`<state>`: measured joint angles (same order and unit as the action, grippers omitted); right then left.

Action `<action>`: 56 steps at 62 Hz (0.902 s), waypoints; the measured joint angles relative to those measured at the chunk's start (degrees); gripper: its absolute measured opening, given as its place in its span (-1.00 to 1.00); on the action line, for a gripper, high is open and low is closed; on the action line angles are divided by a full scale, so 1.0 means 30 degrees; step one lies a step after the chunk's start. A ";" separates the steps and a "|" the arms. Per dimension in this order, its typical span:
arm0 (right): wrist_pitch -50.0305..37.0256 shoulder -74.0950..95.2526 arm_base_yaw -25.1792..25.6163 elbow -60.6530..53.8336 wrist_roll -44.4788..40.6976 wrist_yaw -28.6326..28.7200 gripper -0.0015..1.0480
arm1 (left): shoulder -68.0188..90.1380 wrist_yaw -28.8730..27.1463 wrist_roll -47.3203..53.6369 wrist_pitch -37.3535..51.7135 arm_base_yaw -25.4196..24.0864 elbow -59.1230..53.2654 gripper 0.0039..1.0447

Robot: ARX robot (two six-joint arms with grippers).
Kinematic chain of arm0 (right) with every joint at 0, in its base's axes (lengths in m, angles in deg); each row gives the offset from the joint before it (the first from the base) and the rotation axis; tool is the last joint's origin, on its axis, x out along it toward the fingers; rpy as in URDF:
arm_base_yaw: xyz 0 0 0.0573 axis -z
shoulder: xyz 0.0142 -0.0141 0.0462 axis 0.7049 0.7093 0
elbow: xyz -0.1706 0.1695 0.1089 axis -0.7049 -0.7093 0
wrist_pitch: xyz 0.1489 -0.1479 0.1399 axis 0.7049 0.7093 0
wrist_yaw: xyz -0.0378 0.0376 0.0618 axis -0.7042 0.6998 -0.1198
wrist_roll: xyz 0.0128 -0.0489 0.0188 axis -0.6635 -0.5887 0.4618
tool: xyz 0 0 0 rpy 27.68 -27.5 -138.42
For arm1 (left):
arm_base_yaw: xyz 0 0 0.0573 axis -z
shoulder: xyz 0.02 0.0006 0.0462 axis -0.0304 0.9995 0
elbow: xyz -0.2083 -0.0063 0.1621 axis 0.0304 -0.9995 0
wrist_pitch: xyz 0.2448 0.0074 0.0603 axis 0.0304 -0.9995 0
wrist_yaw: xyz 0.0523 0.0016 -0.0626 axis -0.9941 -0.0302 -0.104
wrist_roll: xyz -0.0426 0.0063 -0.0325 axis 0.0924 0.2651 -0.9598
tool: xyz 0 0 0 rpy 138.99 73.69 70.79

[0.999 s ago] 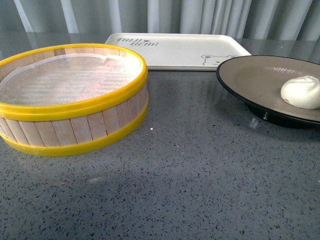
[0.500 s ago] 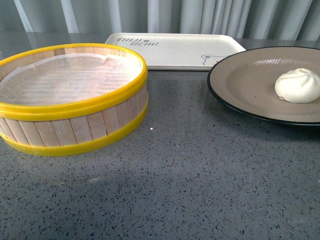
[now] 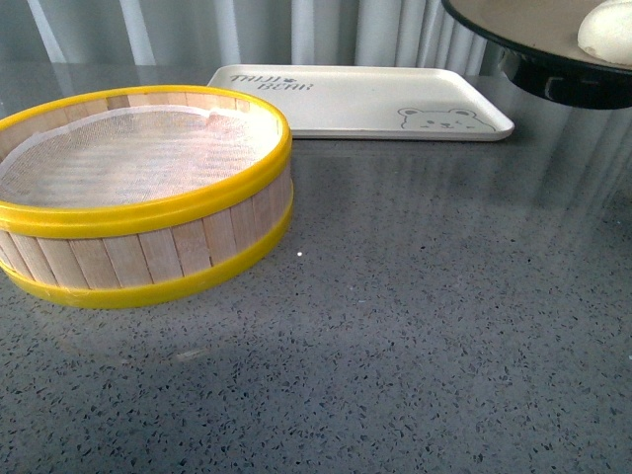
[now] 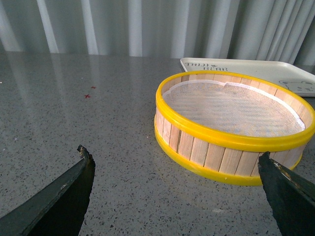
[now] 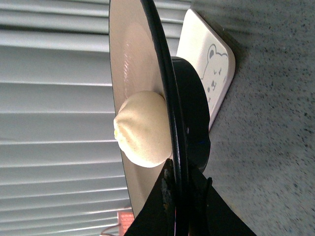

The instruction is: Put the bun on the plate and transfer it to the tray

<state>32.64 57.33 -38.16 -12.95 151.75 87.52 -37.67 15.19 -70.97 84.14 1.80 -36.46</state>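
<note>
A round wooden steamer basket [image 3: 148,255] with yellow rims at top and bottom stands on the grey speckled surface [image 3: 415,336]. A white mesh cloth [image 3: 128,153] lines its inside. Pale pleated curtains [image 3: 296,30] hang behind. Two small red marks [image 4: 90,92] show on the surface, well apart from the basket.

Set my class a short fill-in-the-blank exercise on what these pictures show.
1. The plate, held up off the table, carries a white ____.
2. The right tool is shut on the plate's ____.
3. The rims of the steamer basket are coloured ____.
4. The left tool is ____ and holds nothing.

Missing words: bun; rim; yellow; open.
</note>
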 joint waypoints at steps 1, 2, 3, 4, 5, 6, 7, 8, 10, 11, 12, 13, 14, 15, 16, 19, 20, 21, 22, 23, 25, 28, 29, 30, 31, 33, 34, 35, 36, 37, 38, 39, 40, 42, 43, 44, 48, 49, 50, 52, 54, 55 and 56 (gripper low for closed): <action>0.0000 0.0131 -0.0022 0.0146 0.0109 -0.0102 -0.95 | 0.0000 0.0000 0.0000 0.0000 0.0000 0.0000 0.88; 0.0000 0.0379 -0.0080 0.0444 0.0386 -0.0233 -0.95 | 0.0000 -0.0007 0.0000 0.0000 0.0000 0.0007 0.88; 0.0000 0.0510 -0.0109 0.0597 0.0481 -0.0291 -0.95 | 0.0000 -0.0007 0.0000 0.0000 0.0000 0.0007 0.88; 0.0015 0.0918 -0.0204 0.1056 0.0743 -0.0444 -0.95 | 0.0000 0.0000 0.0000 0.0000 0.0000 0.0007 0.88; 0.0080 0.1195 -0.0277 0.1377 0.0911 -0.0568 -0.95 | 0.0000 0.0000 0.0000 0.0000 0.0000 0.0007 0.88; 0.0168 0.1479 -0.0357 0.1734 0.1100 -0.0678 -0.95 | 0.0000 0.0000 0.0000 0.0000 0.0000 0.0007 0.88; 0.0233 0.1632 -0.0401 0.1923 0.1122 -0.0736 -0.95 | 0.0000 0.0000 0.0000 0.0000 0.0000 0.0007 0.88; 0.0313 0.1770 -0.0430 0.2127 0.1180 -0.0765 -0.95 | 0.0000 0.0000 0.0000 0.0000 0.0000 0.0000 0.88; 0.0590 0.2200 -0.0546 0.2754 0.1362 -0.0874 -0.95 | 0.0000 0.0000 0.0000 0.0000 0.0000 0.0007 0.88; 0.0816 0.2514 -0.0641 0.3213 0.1443 -0.0940 -0.95 | 0.0000 0.0000 0.0000 0.0000 0.0000 0.0007 0.88; 0.0947 0.2674 -0.0678 0.3461 0.1464 -0.0984 -0.95 | 0.0000 0.0000 0.0000 0.0000 0.0000 0.0007 0.88; 0.1231 0.3002 -0.0772 0.3963 0.1508 -0.1064 -0.95 | 0.0000 0.0000 0.0000 0.0000 0.0000 0.0000 0.88; 0.1384 0.3162 -0.0816 0.4233 0.1515 -0.1115 -0.95 | 0.0000 0.0000 0.0000 0.0000 0.0000 0.0000 0.88; 0.1705 0.3483 -0.0903 0.4750 0.1537 -0.1195 -0.95 | 0.0000 0.0000 0.0000 0.0000 0.0000 0.0007 0.88; 0.1880 0.3650 -0.0954 0.5034 0.1552 -0.1231 -0.95 | 0.0000 0.0000 0.0000 0.0000 0.0000 0.0000 0.88; 0.2718 0.4532 -0.1217 0.6397 0.1537 -0.1421 -0.95 | 0.0000 0.0000 0.0000 0.0000 0.0000 0.0007 0.88; 0.2878 0.4707 -0.1268 0.6666 0.1501 -0.1450 -0.95 | 0.0000 0.0000 0.0000 0.0000 0.0000 0.0000 0.88; 0.3220 0.5071 -0.1370 0.7213 0.1450 -0.1494 -0.95 | 0.0000 0.0000 0.0000 0.0000 0.0000 0.0007 0.88; 0.3577 0.5435 -0.1472 0.7759 0.1355 -0.1537 -0.95 | 0.0000 0.0000 0.0000 0.0000 0.0000 0.0007 0.88; 0.3942 0.5792 -0.1559 0.8298 0.1275 -0.1574 -0.95 | 0.0000 0.0000 0.0000 0.0000 0.0000 0.0007 0.88; 0.4481 0.6309 -0.1690 0.9085 0.1151 -0.1596 -0.95 | 0.0000 0.0000 0.0000 0.0000 0.0000 0.0007 0.88; 0.5129 0.7002 -0.1858 1.0076 0.0852 -0.1668 -0.95 | 0.0000 0.0000 0.0000 0.0000 0.0000 0.0007 0.88; 0.5268 0.7176 -0.1902 1.0309 0.0772 -0.1676 -0.95 | 0.0000 0.0000 0.0000 0.0000 0.0000 0.0000 0.88; 0.5523 0.7519 -0.1974 1.0775 0.0685 -0.1690 -0.95 | 0.0000 0.0000 -0.0007 0.0000 0.0000 0.0007 0.88; 0.5646 0.7686 -0.2018 1.1009 0.0663 -0.1690 -0.95 | 0.0000 0.0000 0.0000 0.0000 0.0000 0.0007 0.88; 0.5967 0.8189 -0.2127 1.1657 0.0517 -0.1734 -0.95 | 0.0000 0.0000 0.0000 0.0000 0.0000 0.0007 0.88; 0.6054 0.8342 -0.2164 1.1868 0.0481 -0.1734 -0.95 | 0.0000 0.0000 0.0000 0.0000 0.0000 0.0007 0.88; 0.6200 0.8663 -0.2237 1.2269 0.0452 -0.1741 -0.95 | 0.0000 0.0000 -0.0007 0.0000 0.0000 0.0007 0.88; 0.6258 0.8808 -0.2273 1.2458 0.0408 -0.1749 -0.95 | 0.0000 0.0000 0.0000 0.0000 0.0000 0.0000 0.88; 0.6390 0.9071 -0.2346 1.2801 0.0321 -0.1800 -0.95 | 0.0000 0.0000 0.0000 0.0000 0.0000 0.0000 0.88; 0.6462 0.9209 -0.2382 1.2968 0.0306 -0.1829 -0.95 | 0.0000 0.0000 0.0000 0.0000 0.0000 0.0000 0.88; 0.6637 0.9471 -0.2455 1.3311 0.0262 -0.1851 -0.95 | 0.0000 0.0000 0.0000 0.0000 0.0000 0.0007 0.88; 0.6717 0.9588 -0.2492 1.3471 0.0248 -0.1858 -0.95 | 0.0000 0.0000 -0.0007 0.0000 0.0000 0.0000 0.88; 0.6856 0.9930 -0.2601 1.3886 0.0182 -0.1916 -0.95 | 0.0000 0.0000 0.0000 0.0000 0.0000 0.0007 0.88; 0.6892 1.0025 -0.2630 1.3996 0.0138 -0.1931 -0.95 | 0.0000 0.0000 0.0000 0.0000 0.0000 0.0007 0.88; 0.6987 1.0222 -0.2696 1.4222 0.0102 -0.1960 -0.95 | 0.0000 0.0000 0.0000 0.0000 0.0000 0.0007 0.88; 0.7373 1.0761 -0.2892 1.4877 -0.0022 -0.2011 -0.95 | 0.0000 0.0000 0.0000 0.0000 0.0000 0.0000 0.88; 0.7439 1.0819 -0.2914 1.4972 -0.0036 -0.2011 -0.95 | 0.0000 0.0000 0.0000 0.0000 0.0000 0.0000 0.88; 0.7577 1.0987 -0.2973 1.5140 -0.0102 -0.2025 -0.95 | 0.0000 0.0000 0.0000 0.0000 0.0000 0.0007 0.88; 0.7803 1.1205 -0.3045 1.5424 -0.0160 -0.2047 -0.95 | 0.0000 -0.0007 0.0000 0.0000 0.0000 0.0000 0.88; 0.7876 1.1380 -0.3104 1.5591 -0.0197 -0.2055 -0.95 | 0.0000 0.0000 0.0000 0.0000 0.0000 0.0007 0.88; 0.7898 1.1489 -0.3155 1.5693 -0.0219 -0.2062 -0.95 | 0.0000 0.0000 0.0000 0.0000 0.0000 0.0007 0.88; 0.7919 1.1584 -0.3177 1.5752 -0.0255 -0.2069 -0.95 | 0.0000 0.0000 0.0000 0.0000 0.0000 0.0007 0.88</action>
<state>56.40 92.08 -47.69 34.30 150.99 81.31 -37.67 15.19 -70.97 84.14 1.80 -36.44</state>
